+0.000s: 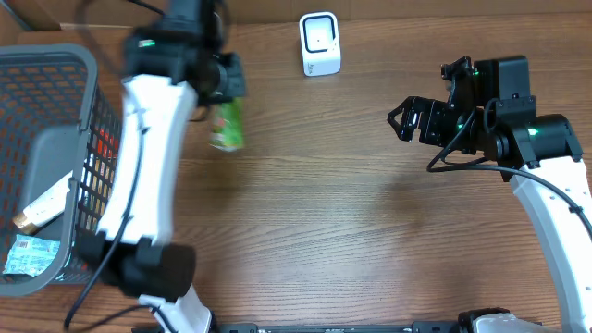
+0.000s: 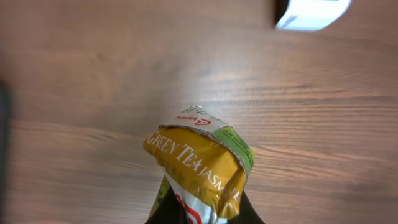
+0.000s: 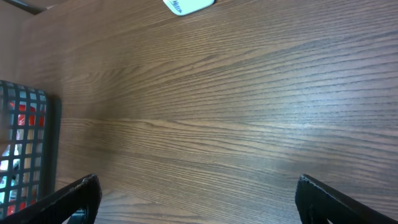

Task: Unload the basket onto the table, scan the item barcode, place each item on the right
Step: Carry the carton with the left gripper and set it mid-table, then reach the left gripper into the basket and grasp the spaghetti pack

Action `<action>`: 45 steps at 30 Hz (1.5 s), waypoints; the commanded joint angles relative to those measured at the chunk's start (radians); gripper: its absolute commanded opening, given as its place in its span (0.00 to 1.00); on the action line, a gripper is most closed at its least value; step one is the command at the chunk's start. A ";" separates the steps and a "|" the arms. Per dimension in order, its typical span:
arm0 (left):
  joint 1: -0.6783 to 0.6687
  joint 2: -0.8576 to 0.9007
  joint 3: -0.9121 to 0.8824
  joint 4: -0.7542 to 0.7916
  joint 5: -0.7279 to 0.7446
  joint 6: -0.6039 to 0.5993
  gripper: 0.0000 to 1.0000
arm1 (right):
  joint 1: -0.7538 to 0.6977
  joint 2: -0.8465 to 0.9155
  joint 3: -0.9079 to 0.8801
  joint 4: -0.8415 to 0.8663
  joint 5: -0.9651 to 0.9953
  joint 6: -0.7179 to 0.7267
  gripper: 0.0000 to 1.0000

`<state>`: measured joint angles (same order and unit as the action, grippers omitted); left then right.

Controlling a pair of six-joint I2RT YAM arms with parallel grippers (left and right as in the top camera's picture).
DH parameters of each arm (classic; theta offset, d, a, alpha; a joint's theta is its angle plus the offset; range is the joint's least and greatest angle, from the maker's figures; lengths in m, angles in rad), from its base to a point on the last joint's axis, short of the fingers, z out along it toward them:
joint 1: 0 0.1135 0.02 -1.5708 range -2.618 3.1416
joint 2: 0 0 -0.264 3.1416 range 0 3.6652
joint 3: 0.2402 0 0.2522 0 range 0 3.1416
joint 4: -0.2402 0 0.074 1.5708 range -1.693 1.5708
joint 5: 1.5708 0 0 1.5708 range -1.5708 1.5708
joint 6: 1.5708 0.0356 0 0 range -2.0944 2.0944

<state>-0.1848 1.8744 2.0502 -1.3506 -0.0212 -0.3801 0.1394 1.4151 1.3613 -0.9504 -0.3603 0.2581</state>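
With my left gripper (image 2: 205, 214) clamped on the green tea packet (image 2: 199, 165) and my right gripper (image 1: 405, 118) wide and empty, I'd turn the barcode toward the scanner (image 2: 314, 12) at one o'clock.

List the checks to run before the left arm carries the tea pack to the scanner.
1. Grip: left claw shut on tea pack: ok.
2. Target: scanner standing on table: ok.
3. Path: bare table between tea pack and scanner: ok.
4. Facing: barcode toward scanner: cannot tell, none visible.
5. Other arm: right claw open, off to the side: ok.
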 commanded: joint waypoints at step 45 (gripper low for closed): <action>0.380 -0.010 0.595 -0.339 0.057 -0.108 1.00 | 0.006 0.001 0.014 0.004 0.057 0.000 1.00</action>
<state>0.0605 1.9305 2.6804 -1.6825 0.0078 -0.5438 0.1394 1.4151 1.3613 -0.9443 -0.3260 0.2581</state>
